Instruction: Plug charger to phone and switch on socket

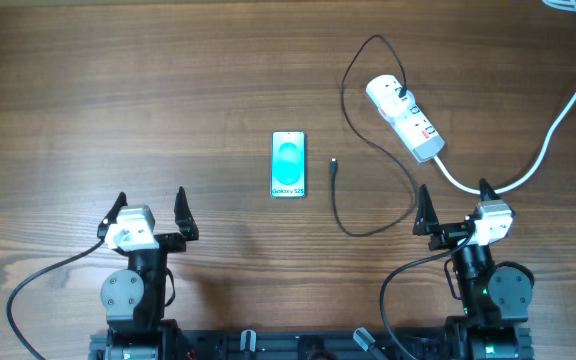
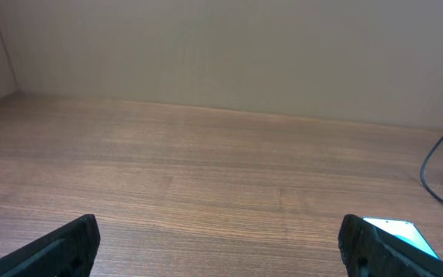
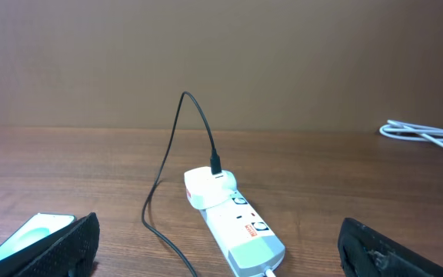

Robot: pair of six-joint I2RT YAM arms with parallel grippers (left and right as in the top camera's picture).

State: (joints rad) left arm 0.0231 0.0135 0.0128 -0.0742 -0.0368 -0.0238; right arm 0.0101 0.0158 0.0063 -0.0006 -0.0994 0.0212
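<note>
The phone (image 1: 288,165) is lying flat near the middle of the worktop (image 1: 118,90). The socket (image 1: 405,118) is lying to its right and farther back, set at an angle. The charger (image 1: 334,165) is running from the socket's far end in a loop, its free tip resting just right of the phone, not touching it. A thick cord (image 1: 551,133) is trailing from the socket's near end toward the back right. The left tool (image 1: 150,197) is sitting nearer than the phone and to its left, and the right tool (image 1: 453,190) is sitting in front of the socket.

Left arm (image 1: 131,290), right arm (image 1: 493,285): black, round joints. White wrist blocks (image 1: 133,228), black pointed jaws. Black cables (image 1: 28,285) at 9 o'clock.
</note>
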